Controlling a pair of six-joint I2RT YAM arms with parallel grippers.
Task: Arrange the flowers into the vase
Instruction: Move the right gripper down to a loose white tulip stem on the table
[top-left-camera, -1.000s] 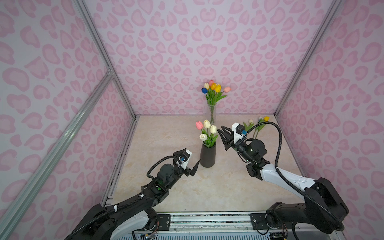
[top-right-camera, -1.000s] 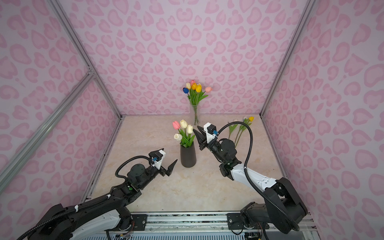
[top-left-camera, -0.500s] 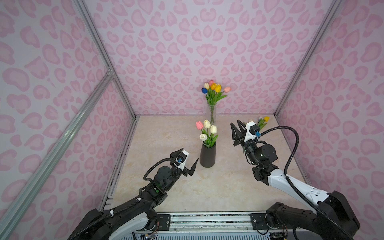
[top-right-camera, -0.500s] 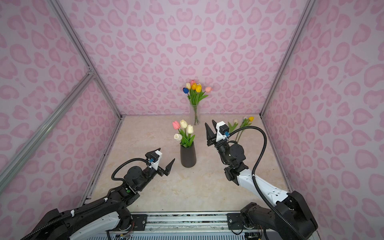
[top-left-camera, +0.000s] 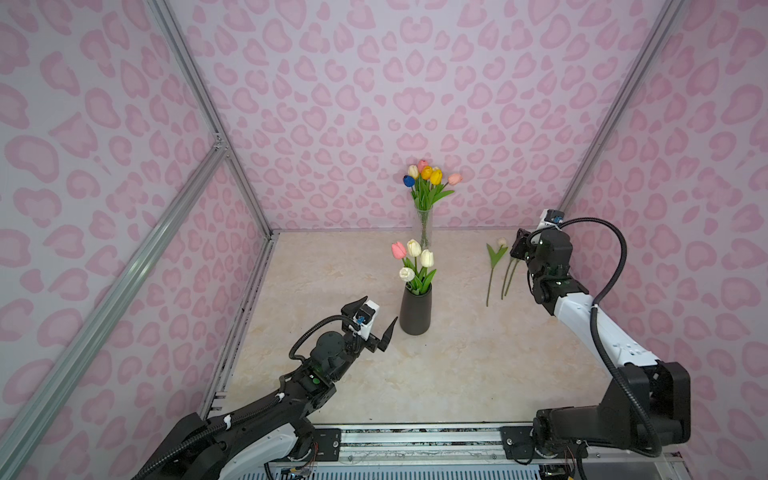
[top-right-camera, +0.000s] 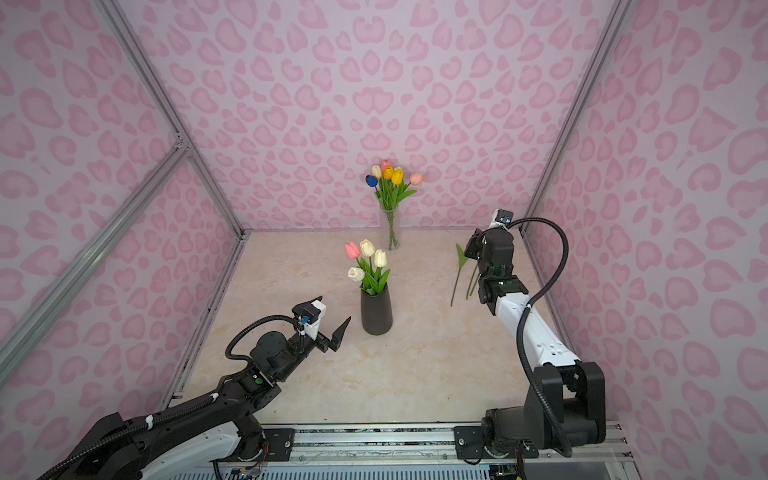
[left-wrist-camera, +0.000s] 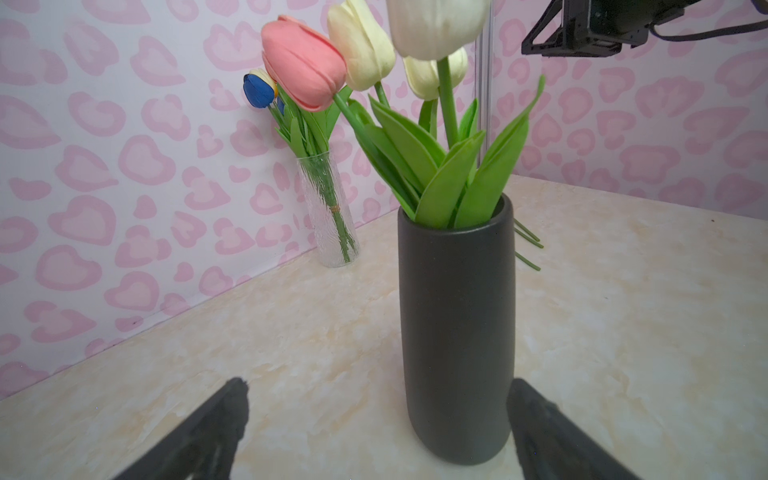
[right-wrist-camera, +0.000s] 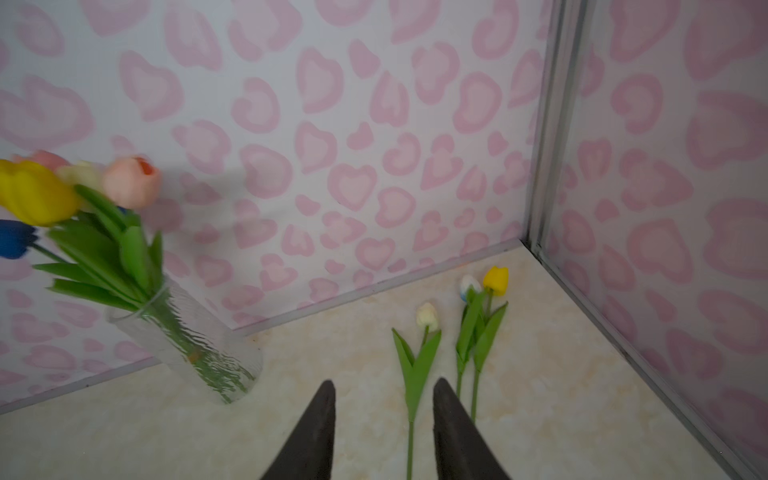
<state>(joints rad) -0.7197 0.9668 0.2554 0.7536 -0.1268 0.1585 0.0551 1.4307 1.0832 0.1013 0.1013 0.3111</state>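
We reach out on both sides, jaws parted and empty.
Our left arm (top-left-camera: 291, 395) stretches low from the near left toward the middle, its left gripper (top-left-camera: 379, 311) spread wide. Our right arm (top-left-camera: 582, 316) rises at the right and bends toward the far side, its right gripper (right-wrist-camera: 385, 382) parted narrowly, tilted downward.

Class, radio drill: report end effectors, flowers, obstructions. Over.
Left end effector open beside black vase. Right end effector open by three loose tulips. Four tulips in vase. Nothing blocking.

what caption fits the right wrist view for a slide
Open right hand hovers above three loose tulips lying near the glass vase
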